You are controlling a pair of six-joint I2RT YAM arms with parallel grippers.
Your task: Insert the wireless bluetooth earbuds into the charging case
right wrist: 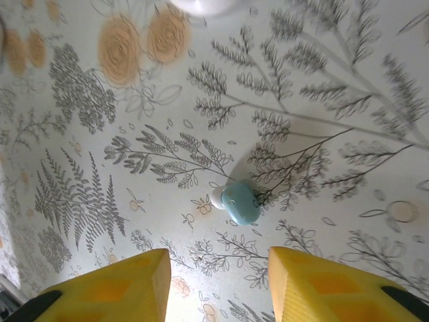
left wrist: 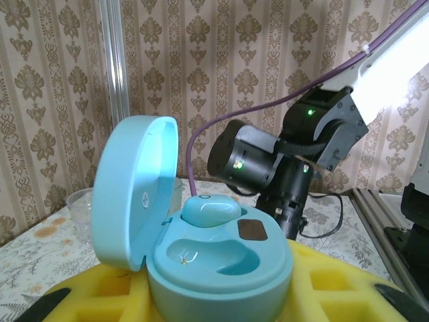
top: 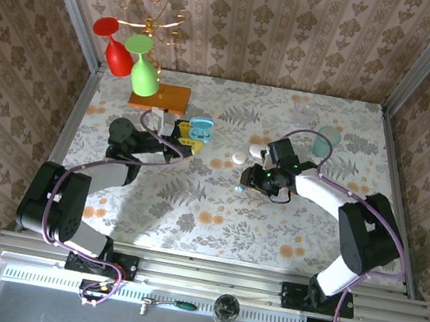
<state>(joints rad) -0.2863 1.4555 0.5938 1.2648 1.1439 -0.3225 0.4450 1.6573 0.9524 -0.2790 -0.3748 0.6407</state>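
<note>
Left claw clamped on case, lid up; one earbud seated, near socket empty. Right claw spread, holding nothing; second earbud on table just ahead of its tips. Judged half done: pick and insert remain.

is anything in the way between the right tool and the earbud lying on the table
Nothing visible does. The earbud lies alone on the bare table, just ahead of the gap between the fingers of the open right tool, with only flat cloth between them.
</note>
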